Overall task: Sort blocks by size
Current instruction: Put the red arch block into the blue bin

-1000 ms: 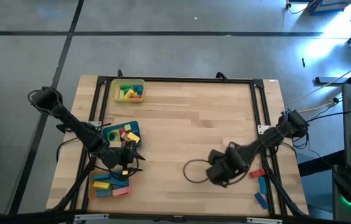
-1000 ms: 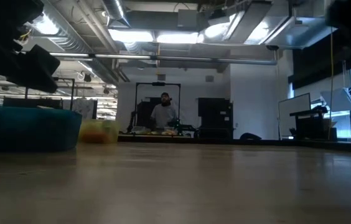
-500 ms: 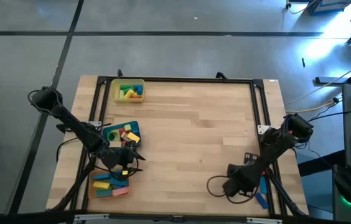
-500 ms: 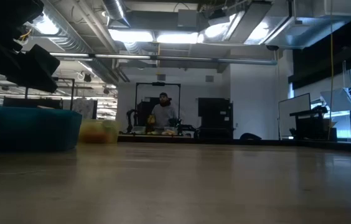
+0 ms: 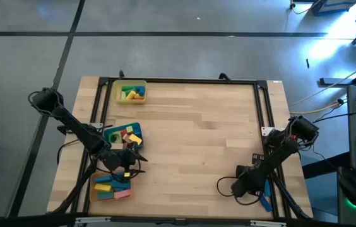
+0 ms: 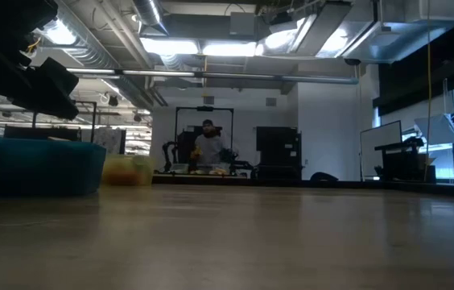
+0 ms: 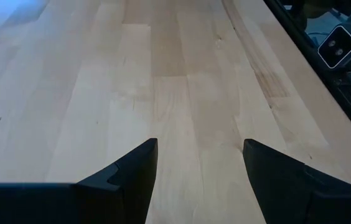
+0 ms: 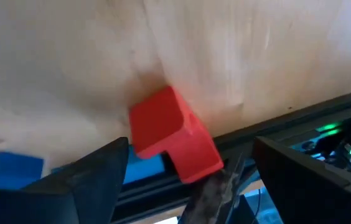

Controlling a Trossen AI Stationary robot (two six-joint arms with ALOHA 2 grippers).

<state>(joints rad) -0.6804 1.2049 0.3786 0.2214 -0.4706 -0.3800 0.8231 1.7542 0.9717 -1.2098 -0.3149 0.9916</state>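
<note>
A red block [image 8: 172, 134] lies on the table by the right frame rail, with a blue block [image 8: 144, 169] just behind it and another blue block [image 8: 10, 171] nearby. My right gripper [image 5: 254, 181] hangs open above them near the table's near right corner, its fingers standing either side of the red block without touching it. In the high view the arm hides the red block, and a blue block [image 5: 266, 202] shows beside it. My left gripper [image 7: 197, 162] stands open over bare wood at the near left, between the blue tray [image 5: 117, 129] and the orange tray [image 5: 96, 192].
A yellow tray [image 5: 120, 88] with blocks sits at the far left; the blue and orange trays also hold blocks. A black frame rail [image 5: 270, 126] runs along the table's right side. A cable loop [image 5: 223, 187] hangs by my right gripper. A person [image 6: 208, 145] stands far behind the table.
My right gripper has swung from the table's near middle toward the near right corner, sinking and tipping further downward, until it hangs over the red and blue blocks. It has stayed open. The blocks have not moved.
</note>
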